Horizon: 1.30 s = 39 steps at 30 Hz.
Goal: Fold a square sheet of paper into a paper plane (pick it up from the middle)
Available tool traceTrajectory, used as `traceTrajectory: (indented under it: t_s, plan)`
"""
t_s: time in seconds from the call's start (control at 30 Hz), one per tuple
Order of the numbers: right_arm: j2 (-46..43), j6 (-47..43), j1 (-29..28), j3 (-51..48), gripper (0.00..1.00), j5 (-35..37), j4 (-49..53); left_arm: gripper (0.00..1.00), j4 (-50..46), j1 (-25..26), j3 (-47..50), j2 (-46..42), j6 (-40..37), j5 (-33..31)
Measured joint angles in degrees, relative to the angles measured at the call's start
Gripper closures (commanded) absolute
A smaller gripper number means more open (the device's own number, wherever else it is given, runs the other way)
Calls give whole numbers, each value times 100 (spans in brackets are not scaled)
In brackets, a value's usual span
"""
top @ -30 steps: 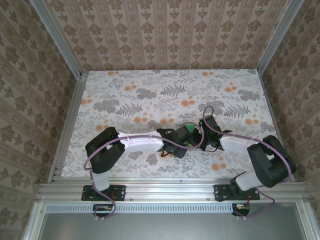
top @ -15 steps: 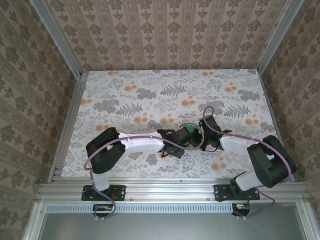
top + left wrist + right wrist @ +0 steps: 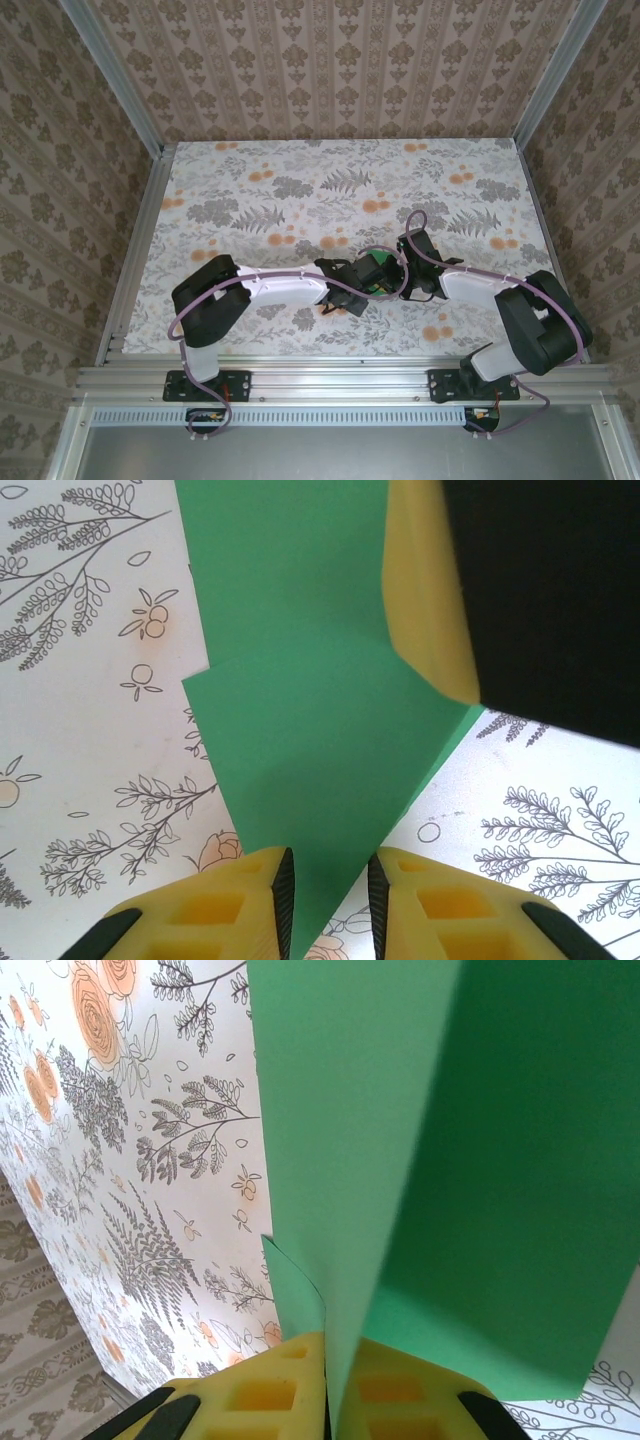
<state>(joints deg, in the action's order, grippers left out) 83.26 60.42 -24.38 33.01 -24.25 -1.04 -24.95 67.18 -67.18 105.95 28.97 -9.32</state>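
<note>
The square sheet of paper point(image 3: 310, 750) is bright green and partly folded, with layered flaps and a pointed corner. It is held just above the table's middle front point(image 3: 372, 262), between the two wrists. My right gripper point(image 3: 328, 1345) is shut on a folded edge of the paper point(image 3: 400, 1140), which stands up from its yellow fingers. My left gripper point(image 3: 330, 865) is open a little. The paper's pointed corner lies face-on in the gap between its pads, which do not pinch it. The right gripper's yellow finger point(image 3: 425, 600) shows resting on the paper in the left wrist view.
The floral tablecloth point(image 3: 300, 190) covers the table, with patterned walls and aluminium rails point(image 3: 135, 250) round it. Both arms meet near the front centre, their cables point(image 3: 400, 285) looping over the wrists.
The left gripper's jaws have narrowed round the paper's corner. Both arms have hardly moved, and the right gripper keeps its grip.
</note>
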Motion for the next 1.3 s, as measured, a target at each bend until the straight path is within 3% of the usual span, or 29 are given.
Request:
traceTrajectory:
  t_s: [0.3, 0.77, 1.07, 1.3]
  plan:
    - [0, -2, 0, 4, 93, -11, 4, 77, 0, 0, 0, 0, 0, -17]
    - [0, -20, 0, 37, 95, -11, 55, 75, -4, -2, 0, 0, -2, -87]
    - [0, -22, 0, 70, 94, -15, 111, 90, -4, -2, 2, 0, -13, -103]
    - [-9, -70, -4, 120, 77, -35, 160, 97, 208, -37, 177, -7, -48, 39]
